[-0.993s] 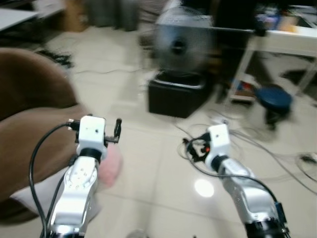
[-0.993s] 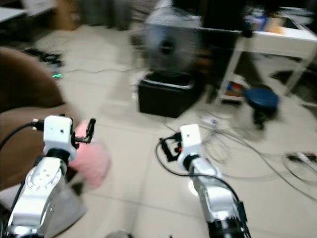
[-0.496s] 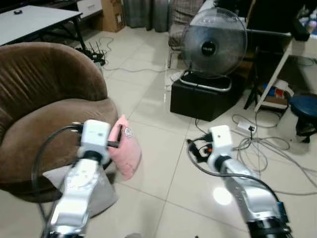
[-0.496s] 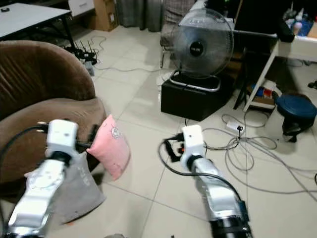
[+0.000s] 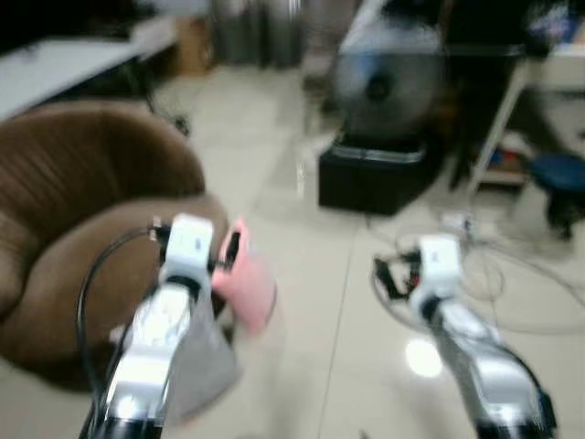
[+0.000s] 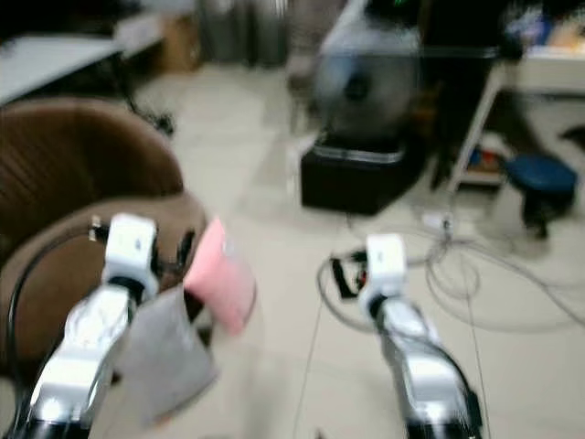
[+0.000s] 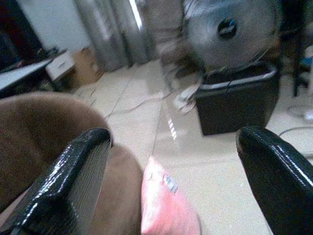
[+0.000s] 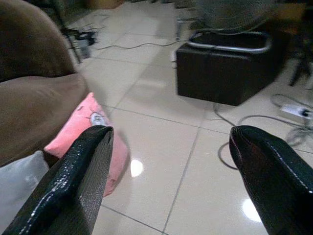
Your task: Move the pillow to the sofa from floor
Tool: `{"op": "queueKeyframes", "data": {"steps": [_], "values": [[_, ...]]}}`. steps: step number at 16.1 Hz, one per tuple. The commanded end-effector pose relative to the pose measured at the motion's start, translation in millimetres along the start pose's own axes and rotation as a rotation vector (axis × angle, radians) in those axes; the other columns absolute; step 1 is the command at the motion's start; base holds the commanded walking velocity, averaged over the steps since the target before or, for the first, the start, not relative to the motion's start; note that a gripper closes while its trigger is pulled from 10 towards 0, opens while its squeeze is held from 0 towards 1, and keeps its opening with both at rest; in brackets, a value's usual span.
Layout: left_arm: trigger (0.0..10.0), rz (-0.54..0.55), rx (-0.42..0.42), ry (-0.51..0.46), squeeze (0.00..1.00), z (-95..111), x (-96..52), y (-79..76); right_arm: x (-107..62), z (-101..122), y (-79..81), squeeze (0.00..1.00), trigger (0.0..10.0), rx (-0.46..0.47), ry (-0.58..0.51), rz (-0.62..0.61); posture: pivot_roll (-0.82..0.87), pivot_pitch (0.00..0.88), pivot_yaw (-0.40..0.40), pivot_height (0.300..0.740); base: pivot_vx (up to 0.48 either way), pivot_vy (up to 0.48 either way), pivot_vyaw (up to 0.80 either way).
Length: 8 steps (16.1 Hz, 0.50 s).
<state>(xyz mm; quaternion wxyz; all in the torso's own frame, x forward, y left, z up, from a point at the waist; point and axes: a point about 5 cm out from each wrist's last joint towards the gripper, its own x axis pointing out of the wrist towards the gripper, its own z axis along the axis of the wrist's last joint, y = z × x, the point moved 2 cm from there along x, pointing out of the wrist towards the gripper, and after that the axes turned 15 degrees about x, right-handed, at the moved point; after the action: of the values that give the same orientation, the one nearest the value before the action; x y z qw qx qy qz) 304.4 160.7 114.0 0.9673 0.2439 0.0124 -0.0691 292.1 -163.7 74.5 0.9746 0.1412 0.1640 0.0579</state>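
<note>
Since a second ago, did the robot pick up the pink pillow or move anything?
Nothing was picked up. The whole picture shifts and blurs between the pictures, so the camera moved, not the things. The pink square pillow still leans on the floor against the brown plush sofa, beside a grey pillow. The left end effector and right end effector stay open and empty, raised in front.

Both head views are smeared with motion blur, so the fan (image 5: 388,82) and the cables (image 6: 494,274) lose all detail. The left arm covers part of the pink pillow (image 5: 249,285). The sofa (image 5: 82,229) runs off the edge. A grey cushion (image 6: 164,352) is indistinct.
</note>
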Motion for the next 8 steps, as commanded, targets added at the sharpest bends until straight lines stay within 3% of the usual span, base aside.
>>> {"op": "queueKeyframes", "data": {"steps": [1, 8], "values": [[10.0, 0.001, 0.005, 0.026, 0.0, -7.9, 0.0, 3.8, 0.3, 1.4, 8.9, 0.0, 10.0, 0.005, -0.009, 0.019, -0.03, 0.0, 0.079, 0.74, 0.0, 0.368, 0.0], [10.0, 0.045, 0.004, 0.042, 0.0, -13.5, -7.3, 10.6, 6.7, -1.9, 14.3, 0.0, 10.0, -0.043, 0.012, 0.032, 0.0, 0.0, 0.044, 0.74, 0.0, 0.364, 0.0]]}}
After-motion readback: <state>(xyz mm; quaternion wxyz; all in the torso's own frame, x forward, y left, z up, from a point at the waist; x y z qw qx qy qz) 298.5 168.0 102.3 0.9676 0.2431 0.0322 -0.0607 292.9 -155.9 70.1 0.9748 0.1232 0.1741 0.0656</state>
